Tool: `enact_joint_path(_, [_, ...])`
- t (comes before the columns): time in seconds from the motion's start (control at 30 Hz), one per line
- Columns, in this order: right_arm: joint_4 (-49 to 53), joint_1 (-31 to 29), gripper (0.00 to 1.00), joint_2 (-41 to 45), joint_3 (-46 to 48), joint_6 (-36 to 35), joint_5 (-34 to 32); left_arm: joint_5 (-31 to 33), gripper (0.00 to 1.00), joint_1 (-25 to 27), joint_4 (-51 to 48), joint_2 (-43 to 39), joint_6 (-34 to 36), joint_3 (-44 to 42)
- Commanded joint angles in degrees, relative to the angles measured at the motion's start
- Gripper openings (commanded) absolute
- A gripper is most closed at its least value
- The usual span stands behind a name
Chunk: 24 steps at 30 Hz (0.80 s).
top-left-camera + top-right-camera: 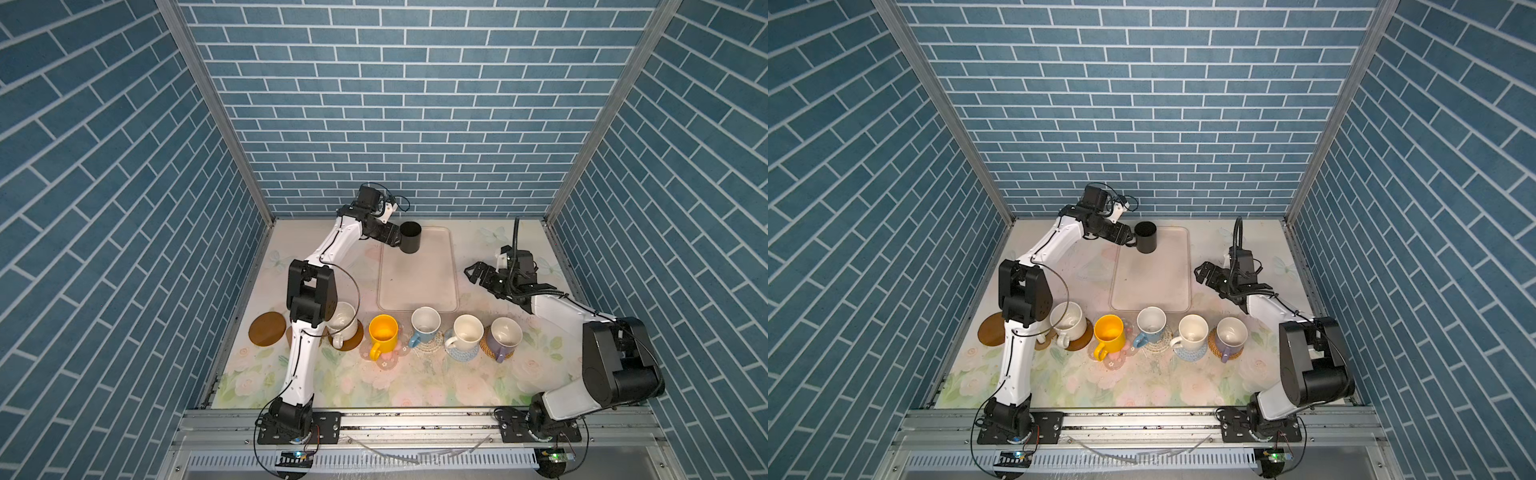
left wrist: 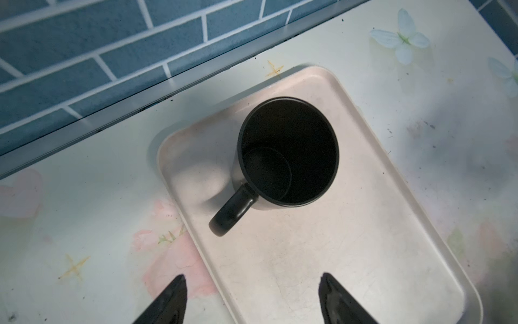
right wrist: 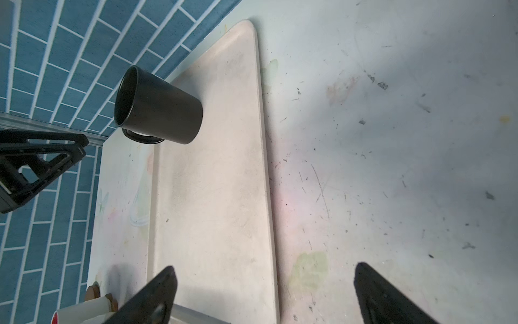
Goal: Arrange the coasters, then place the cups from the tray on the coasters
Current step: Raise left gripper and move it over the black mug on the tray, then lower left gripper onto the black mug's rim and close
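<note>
the black mug [image 2: 288, 151] stands upright at the far left corner of the tray [image 2: 350, 252], its handle pointing back toward the left gripper [image 2: 252, 279]. that claw's jaws are spread apart and hold nothing; the mug sits just ahead of the fingertips, not between them. the right gripper [image 3: 265, 269] hangs wide open and empty beside the tray's right edge.

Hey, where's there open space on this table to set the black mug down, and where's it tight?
The bare brown disc coaster at the row's left end is free. The table between the mug row and the near rail is bare too, as is most of the tray. Crowded: the row from yellow mug to lavender mug.
</note>
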<state>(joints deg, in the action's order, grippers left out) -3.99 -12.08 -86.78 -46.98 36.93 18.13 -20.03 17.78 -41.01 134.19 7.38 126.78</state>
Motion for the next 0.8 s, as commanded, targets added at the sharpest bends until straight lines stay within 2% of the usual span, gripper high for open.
enact_joint_path(0.0, [2.99, 0.12, 0.98, 0.62, -1.2, -2.99, -1.58, -1.17, 0.73, -0.85, 0.82, 2.94, 2.98, 2.73])
enact_joint_path(0.2, [6.44, 0.12, 0.98, 1.07, -3.32, -4.61, -2.66, -3.66, 0.68, -1.7, 1.08, 8.2, 2.64, 6.72])
enact_joint_path(0.43, [7.87, 0.12, 0.98, -1.18, -5.11, -4.58, -3.04, -5.64, 0.66, -1.7, 3.68, 9.38, 2.73, 6.34])
enact_joint_path(0.63, [9.12, 0.12, 0.98, -2.15, -6.78, -4.06, -2.84, -7.47, 0.6, -1.61, 4.26, 10.82, 0.8, 8.41])
enact_joint_path(0.77, [9.43, 0.12, 0.98, -2.32, -6.86, -4.14, -2.88, -7.47, 0.58, -1.26, 5.78, 10.74, 0.45, 6.9])
